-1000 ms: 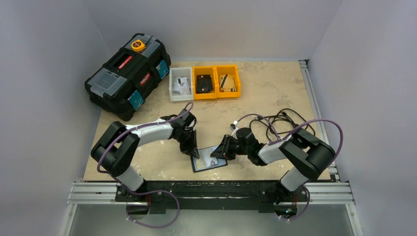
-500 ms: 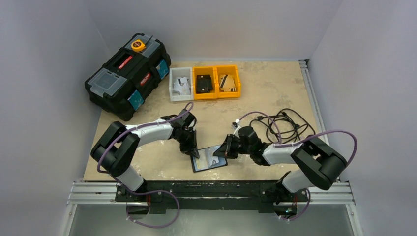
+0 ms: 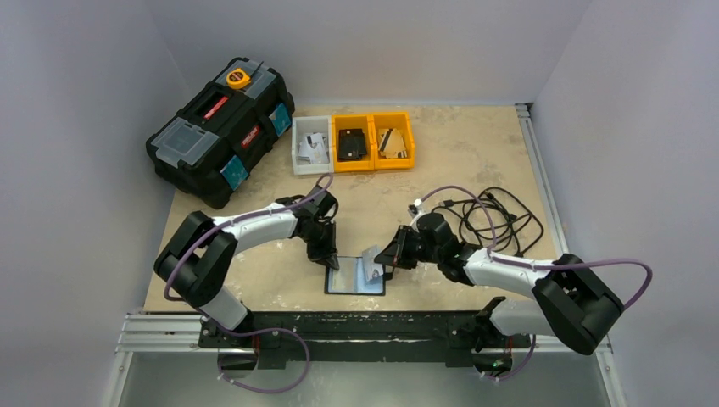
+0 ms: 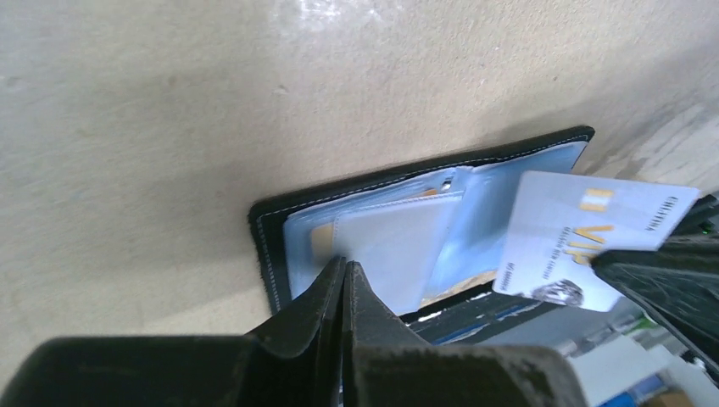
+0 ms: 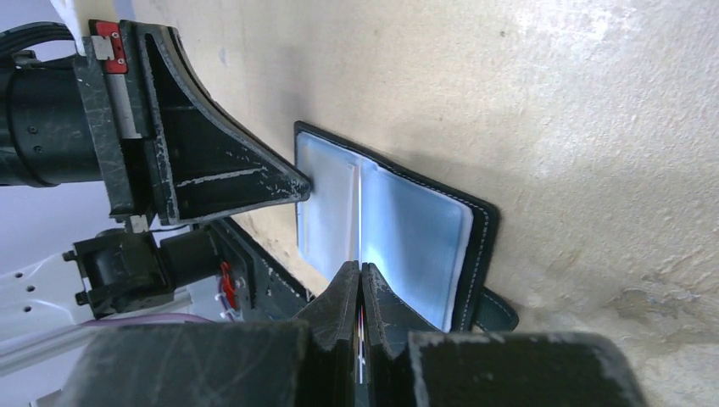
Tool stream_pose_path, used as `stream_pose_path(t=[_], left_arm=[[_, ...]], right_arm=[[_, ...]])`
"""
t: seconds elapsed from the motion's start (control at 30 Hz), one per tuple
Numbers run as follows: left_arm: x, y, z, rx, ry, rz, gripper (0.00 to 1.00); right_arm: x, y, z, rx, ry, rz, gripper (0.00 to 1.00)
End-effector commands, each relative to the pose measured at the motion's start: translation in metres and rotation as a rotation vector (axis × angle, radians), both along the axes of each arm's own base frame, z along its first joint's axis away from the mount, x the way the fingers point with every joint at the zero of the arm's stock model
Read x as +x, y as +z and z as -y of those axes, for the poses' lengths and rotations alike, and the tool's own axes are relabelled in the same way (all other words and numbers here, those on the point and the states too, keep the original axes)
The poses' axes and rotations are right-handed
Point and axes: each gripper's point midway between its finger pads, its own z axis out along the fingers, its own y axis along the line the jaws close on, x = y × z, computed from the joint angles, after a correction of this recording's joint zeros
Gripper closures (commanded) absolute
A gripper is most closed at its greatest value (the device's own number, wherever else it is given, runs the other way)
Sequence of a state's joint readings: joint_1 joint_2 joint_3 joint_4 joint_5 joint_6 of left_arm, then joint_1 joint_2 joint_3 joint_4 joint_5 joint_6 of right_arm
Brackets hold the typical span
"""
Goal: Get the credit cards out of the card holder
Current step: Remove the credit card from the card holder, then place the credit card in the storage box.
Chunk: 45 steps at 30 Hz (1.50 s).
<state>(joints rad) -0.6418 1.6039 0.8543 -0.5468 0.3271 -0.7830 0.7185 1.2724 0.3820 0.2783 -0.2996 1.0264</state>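
Note:
The black card holder [image 3: 352, 281] lies open on the table near the front edge, its pale blue pockets facing up [image 5: 407, 237]. My left gripper [image 3: 331, 261] is shut, and its tips [image 4: 343, 267] press down on the holder's left half. My right gripper [image 3: 386, 259] is shut on one of the credit cards [image 4: 593, 242], a pale card with gold print. It holds the card tilted above the holder's right half, and the card shows edge-on between the jaws [image 5: 359, 220]. Another pale card [image 4: 390, 246] sits in the left pocket.
A large black toolbox [image 3: 220, 127] stands at the back left. Beside it are a white bin [image 3: 311, 146] and two orange bins [image 3: 353, 142] holding small items. A coil of black cable [image 3: 496, 216] lies to the right. The metal rail [image 3: 365, 326] runs just in front of the holder.
My right gripper has shut on a card and drawn it up and out of the holder. The holder has turned square to the table edge. The left gripper stays pressed on it.

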Motion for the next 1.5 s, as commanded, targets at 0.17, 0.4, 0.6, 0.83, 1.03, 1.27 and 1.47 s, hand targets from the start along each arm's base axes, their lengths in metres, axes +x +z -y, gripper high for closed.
stream_pose_path(t=[0.17, 0.4, 0.6, 0.83, 1.03, 1.27, 1.47], left_arm=[[0.028, 0.077, -0.008, -0.039, -0.001, 0.221, 0.62], [0.042, 0.135, -0.014, -0.293, 0.052, 0.291, 0.32], [0.046, 0.174, -0.004, -0.538, 0.059, 0.312, 0.32], [0.045, 0.195, 0.007, -0.726, 0.057, 0.299, 0.37], [0.045, 0.205, 0.009, -0.801, 0.056, 0.307, 0.51], [0.046, 0.204, 0.009, -0.810, 0.060, 0.302, 0.98], [0.055, 0.201, 0.001, -0.704, 0.093, 0.345, 1.00]], right_arm=[[0.025, 0.049, -0.004, 0.039, -0.042, 0.089, 1.00], [0.041, 0.101, -0.020, 0.200, -0.005, 0.129, 1.00], [0.047, 0.155, -0.046, 0.400, 0.079, 0.146, 1.00], [0.052, 0.193, -0.064, 0.545, 0.129, 0.153, 1.00], [0.049, 0.195, -0.074, 0.561, 0.156, 0.138, 1.00], [0.052, 0.185, -0.073, 0.500, 0.132, 0.151, 0.94], [0.065, 0.167, -0.056, 0.268, 0.059, 0.205, 0.18]])
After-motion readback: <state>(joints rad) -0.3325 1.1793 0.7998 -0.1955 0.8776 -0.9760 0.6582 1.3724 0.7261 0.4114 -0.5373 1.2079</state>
